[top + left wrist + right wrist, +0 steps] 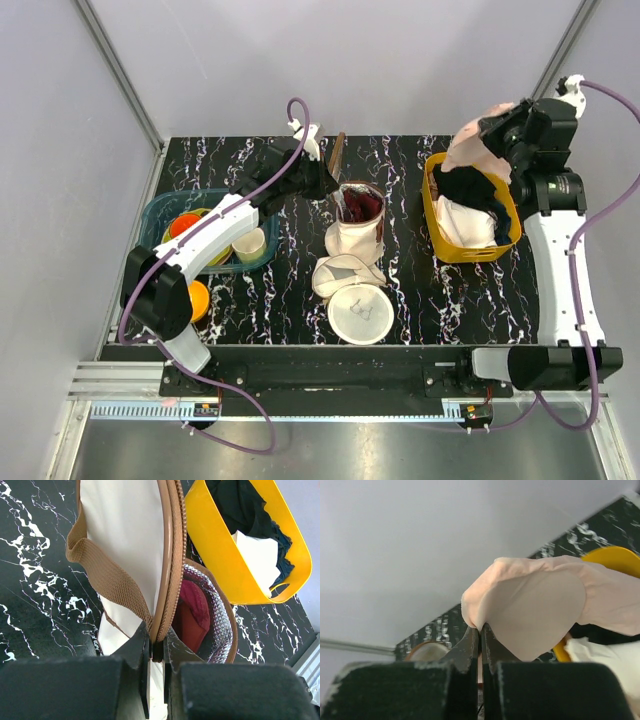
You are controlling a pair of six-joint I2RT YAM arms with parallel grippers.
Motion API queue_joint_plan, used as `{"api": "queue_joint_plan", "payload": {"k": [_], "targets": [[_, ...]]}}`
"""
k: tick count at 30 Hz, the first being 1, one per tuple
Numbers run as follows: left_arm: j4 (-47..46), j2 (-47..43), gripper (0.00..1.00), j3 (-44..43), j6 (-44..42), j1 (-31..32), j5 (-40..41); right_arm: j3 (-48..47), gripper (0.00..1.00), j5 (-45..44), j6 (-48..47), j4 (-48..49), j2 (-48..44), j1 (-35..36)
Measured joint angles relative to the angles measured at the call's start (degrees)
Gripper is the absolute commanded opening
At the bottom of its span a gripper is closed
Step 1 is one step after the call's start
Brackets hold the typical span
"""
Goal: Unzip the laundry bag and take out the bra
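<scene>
- The right gripper [480,632] is pinched tight on an edge of the pale pink bra [540,605]. In the right wrist view the cup fans out to the right of the fingertips, and a fold trails toward the right edge of the frame.
- In the top view the bra hangs at the upper right, fully out of the laundry bag [358,238]. It is over the far end of the yellow tub [432,205], which already holds black and white clothing [466,186].
- There the bra drapes to the left of the gripper and slightly down-frame, its long axis running from the fingertips toward the tub's upper-left corner. Most of the tub's opening lies further down the frame, so a drop probably needs the arm drawn that way first.
- The left gripper [156,652] is nearly closed, clamped on the brown zipper band [167,555] and holding the bag's lid [120,535] upright.
- The bag sits mid-frame in the top view, well apart from the tub, with a dark red garment [192,615] inside.
- The right arm alone carries the bra.
</scene>
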State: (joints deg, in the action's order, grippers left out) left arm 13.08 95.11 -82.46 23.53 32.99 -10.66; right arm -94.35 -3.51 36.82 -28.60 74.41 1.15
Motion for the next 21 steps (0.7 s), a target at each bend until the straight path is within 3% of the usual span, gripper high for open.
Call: {"api": "queue_joint_plan", "payload": {"k": [7,12,13,14,16,18,21], "targets": [[0.11,-0.02,0.00,0.46,0.02,0.00,-0.35,10.25,0.00,-4.37,-0.37,0.35,5.97,-4.26],[0.09,-0.13,0.00,1.11,0.04,0.00,-0.59,12.09,0.04,-6.38,-0.92,0.26,14.43,-4.26],[0.04,-0.24,0.00,1.31,0.04,0.00,-0.63,12.04,0.12,-6.40,-0.98,0.37,16.17,-4.24],[0.09,-0.44,0.00,1.53,0.02,0.00,-0.66,11.96,0.49,-6.40,-1.01,0.31,17.81,-4.24],[0.37,-0.72,0.00,1.64,0.00,0.00,-0.66,10.80,0.74,-6.34,-0.92,-0.52,20.94,-4.24],[0.59,-1.36,0.00,1.97,-0.33,0.00,-0.63,7.04,0.84,-6.14,-1.42,-2.34,24.39,-4.24],[1.16,-2.93,0.00,2.80,-0.81,0.00,-0.63,1.55,0.84,-5.05,-2.10,-3.50,26.93,-4.24]]}}
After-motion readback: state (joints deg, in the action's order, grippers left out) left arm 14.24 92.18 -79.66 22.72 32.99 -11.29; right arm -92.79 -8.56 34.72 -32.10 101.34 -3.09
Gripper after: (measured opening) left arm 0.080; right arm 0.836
